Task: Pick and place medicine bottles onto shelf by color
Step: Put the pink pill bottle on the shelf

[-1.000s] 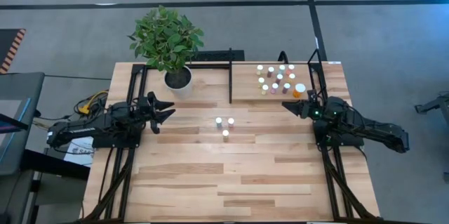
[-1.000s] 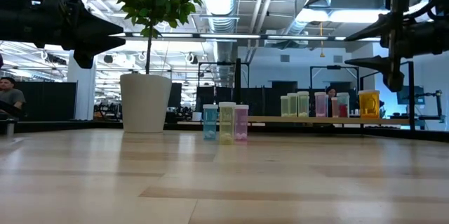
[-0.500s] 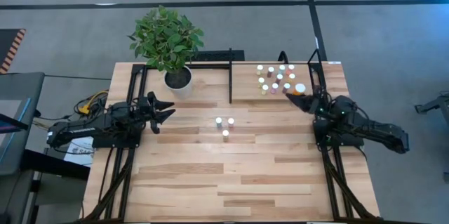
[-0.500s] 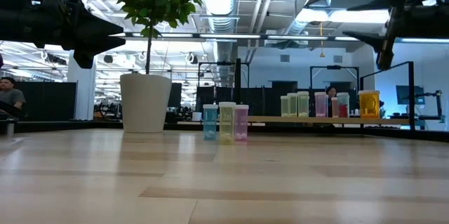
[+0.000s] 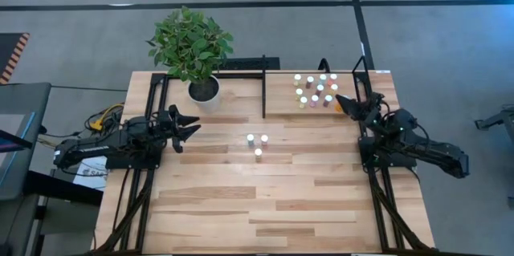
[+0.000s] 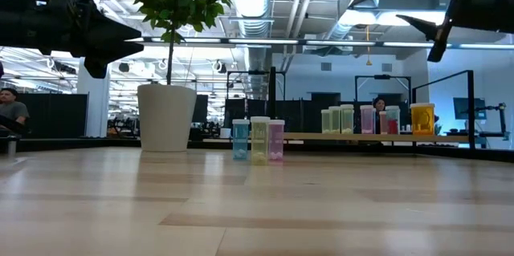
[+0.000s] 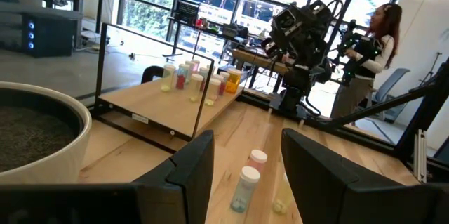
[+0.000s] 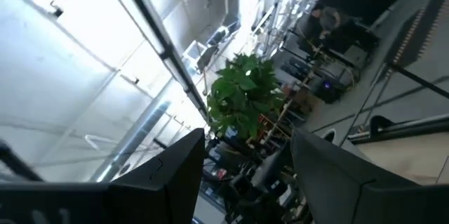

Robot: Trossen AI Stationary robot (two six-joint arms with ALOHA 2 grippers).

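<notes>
**Medicine bottles: most grouped on the shelf, three loose at table centre**

Medicine bottles stand in a cluster on the shelf, the light-wood board framed by black bars in the upper right of the high view. White caps show from above; in the low view, right of centre, greenish, pink and red ones line up along the board, with the larger orange bottle at their right end. Three more bottles stand apart from the shelf near the middle of the table; the low view shows them side by side, just beside one another, with blue, yellowish and pink bodies.

At the right edge of the shelf in the high view, the right gripper hangs over the bottles' right side. In the low view it sits high in the upper right corner, well above the bottles, its fingers spread apart and holding nothing. Its wrist camera looks upward at the ceiling and the plant's leaves.

Left of centre in the high view, the left gripper waits above the table, near the white plant pot, its fingers parted with nothing between them. Its wrist view looks across the loose bottles toward the shelf, with a person standing beyond the table at the upper right.
</notes>
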